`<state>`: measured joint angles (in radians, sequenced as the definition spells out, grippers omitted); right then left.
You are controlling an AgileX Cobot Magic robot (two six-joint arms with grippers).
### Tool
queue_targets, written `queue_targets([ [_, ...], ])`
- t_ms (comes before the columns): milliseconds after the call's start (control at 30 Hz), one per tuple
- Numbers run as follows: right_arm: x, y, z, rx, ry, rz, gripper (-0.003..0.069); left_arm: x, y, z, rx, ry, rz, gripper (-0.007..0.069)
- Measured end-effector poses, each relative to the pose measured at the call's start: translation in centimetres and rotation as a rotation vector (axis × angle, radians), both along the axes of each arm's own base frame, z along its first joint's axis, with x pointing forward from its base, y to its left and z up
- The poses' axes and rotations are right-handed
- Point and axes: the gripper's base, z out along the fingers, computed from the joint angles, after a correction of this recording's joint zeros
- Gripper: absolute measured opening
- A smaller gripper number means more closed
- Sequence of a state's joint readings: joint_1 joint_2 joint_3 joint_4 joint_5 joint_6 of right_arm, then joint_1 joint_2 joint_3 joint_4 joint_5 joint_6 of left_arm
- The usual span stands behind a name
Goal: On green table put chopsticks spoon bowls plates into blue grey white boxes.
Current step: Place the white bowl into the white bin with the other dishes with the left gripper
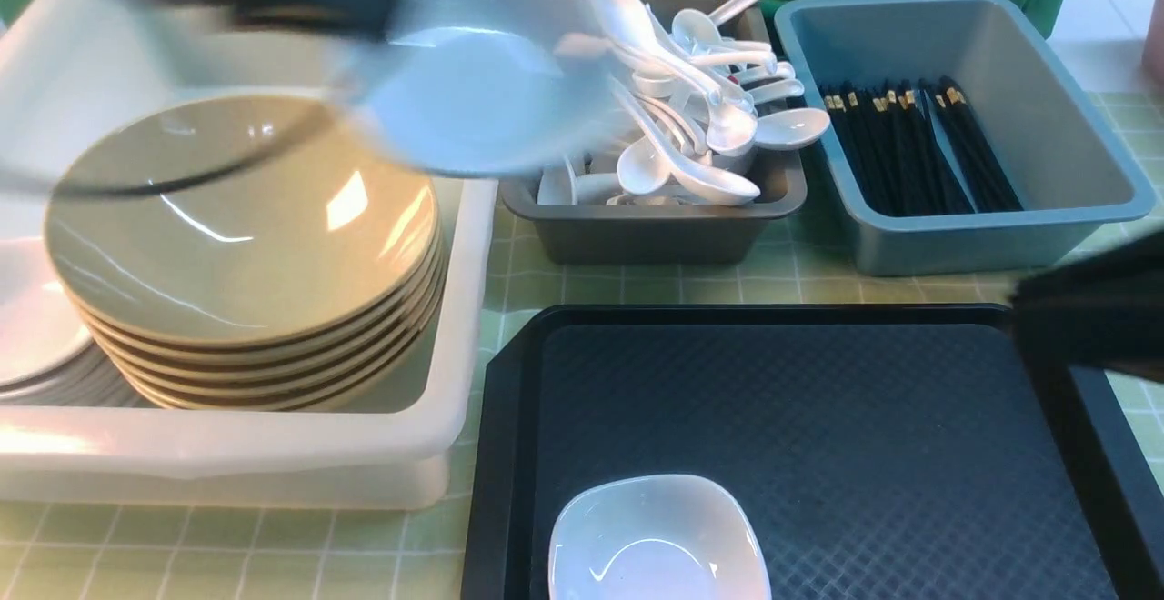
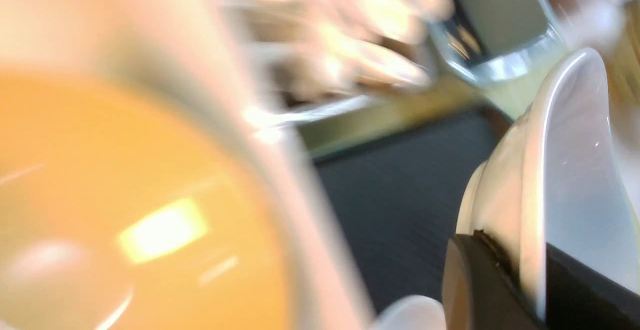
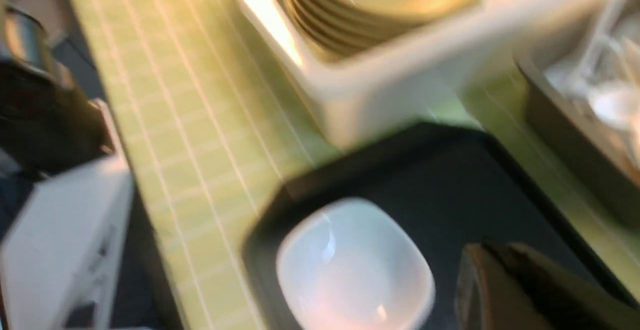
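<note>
My left gripper (image 1: 373, 18) is a dark blur over the white box (image 1: 227, 445). In the left wrist view the left gripper (image 2: 532, 275) is shut on the rim of a white plate (image 2: 570, 170), which shows in the front view as a pale blur (image 1: 482, 82) above the stacked tan bowls (image 1: 245, 236). A white bowl (image 1: 655, 541) lies on the black tray (image 1: 818, 400). My right gripper (image 3: 495, 265) is shut and empty beside that bowl (image 3: 350, 265). Spoons (image 1: 691, 109) fill the grey box (image 1: 655, 232), and chopsticks (image 1: 918, 145) lie in the blue box (image 1: 1073, 127).
More white plates (image 1: 27, 327) are stacked in the white box to the left of the bowls. The green table (image 1: 637, 291) shows between the boxes and the tray. The right arm (image 1: 1091, 318) hangs over the tray's right edge.
</note>
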<state>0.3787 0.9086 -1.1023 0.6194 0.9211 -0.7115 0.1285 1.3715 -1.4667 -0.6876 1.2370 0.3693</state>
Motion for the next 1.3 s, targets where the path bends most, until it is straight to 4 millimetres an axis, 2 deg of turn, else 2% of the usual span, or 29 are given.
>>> queue_targets([
  [33,0.5,0.6,0.0,0.024,0.0,0.027,0.0025,-1.7,2.7,-0.4,-0.008,-0.009,0.1,0.0015],
  [100,1.3,1.6,-0.2,0.053,0.019,0.068,0.0025,-4.6,5.9,-1.3,-0.014,-0.024,0.268,0.0015],
  [200,2.7,3.1,-1.3,0.052,0.068,0.114,0.0025,-7.3,9.5,-2.5,0.001,-0.072,0.552,0.0015],
  [300,3.1,4.4,-2.1,0.036,0.108,0.162,0.0025,-7.8,11.2,-3.7,0.044,-0.049,0.714,0.0015],
  [367,3.1,4.9,-2.4,0.029,0.117,0.183,0.0025,-7.6,12.0,-4.3,0.056,-0.02,0.769,0.0015],
  [500,2.5,5.6,-2.5,0.026,0.116,0.232,0.0025,-6.4,14.7,-6.4,0.089,0.103,0.955,0.0015],
  [700,2.5,5.7,-2.5,0.023,0.109,0.241,0.0026,-5.3,16.5,-7.7,0.109,0.18,1.052,0.0015],
  [1067,2.5,5.7,-2.5,0.019,0.098,0.249,0.0035,-2.7,18.5,-12.8,0.07,0.392,1.037,0.0019],
  [1167,2.5,5.7,-2.4,0.021,0.094,0.244,0.0036,-2.6,18.6,-13.3,0.063,0.414,1.038,0.0026],
  [1267,2.5,5.7,-2.4,0.022,0.093,0.243,0.0038,-2.6,18.6,-13.3,0.059,0.418,1.041,0.0058],
  [1300,2.5,5.7,-2.4,0.023,0.092,0.242,0.004,-2.6,18.6,-13.2,0.057,0.422,1.041,0.0094],
])
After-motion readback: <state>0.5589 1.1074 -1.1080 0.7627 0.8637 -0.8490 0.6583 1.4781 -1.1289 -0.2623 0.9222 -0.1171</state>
